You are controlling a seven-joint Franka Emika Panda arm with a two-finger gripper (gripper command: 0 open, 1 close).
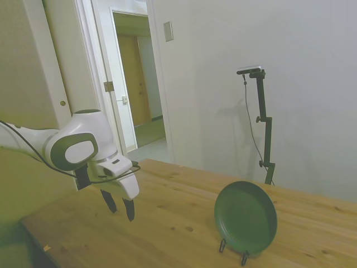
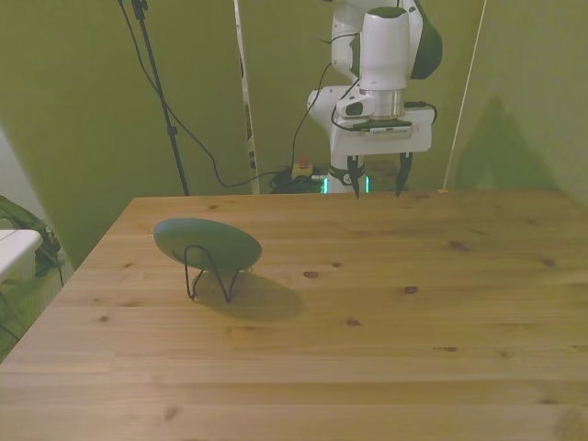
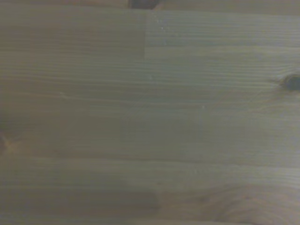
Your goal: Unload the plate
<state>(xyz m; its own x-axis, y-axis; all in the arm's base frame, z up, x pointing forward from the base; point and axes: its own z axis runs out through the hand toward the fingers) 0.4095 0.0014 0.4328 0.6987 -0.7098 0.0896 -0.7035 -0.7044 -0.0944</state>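
While bare wooden boards fill the blurred wrist view, with a few dark knots [image 3: 293,82] in the grain, that view shows nothing else of the scene.

Nearest in the front view lies open desk [image 2: 367,367], its planks marked by a few small knots. Further back, toward the front view's left, the plate [image 2: 207,243] stands tilted on edge in a thin black wire stand [image 2: 209,276], whose legs rest on the wood. Its back faces the front camera, and a soft shadow falls on the desk just beside it. In the side view the same plate [image 1: 246,217] shows its shallow dark green face, leaning back in the stand [image 1: 233,251], with nothing touching it.

Beyond the plate and well apart from it, near the desk's far edge, the arm [image 2: 381,55] points straight down. The jaws [image 2: 378,186] hang above the wood, spread wide and holding nothing; the side view shows them [image 1: 121,207] likewise clear of the surface, dark fingers [image 1: 130,209] pointing downward.

Behind the desk, cables [image 2: 211,156] trail down the wall, and a small red button [image 2: 301,166] sits near the robot's base. In the side view an open doorway [image 1: 139,89] stands in the wall beyond.
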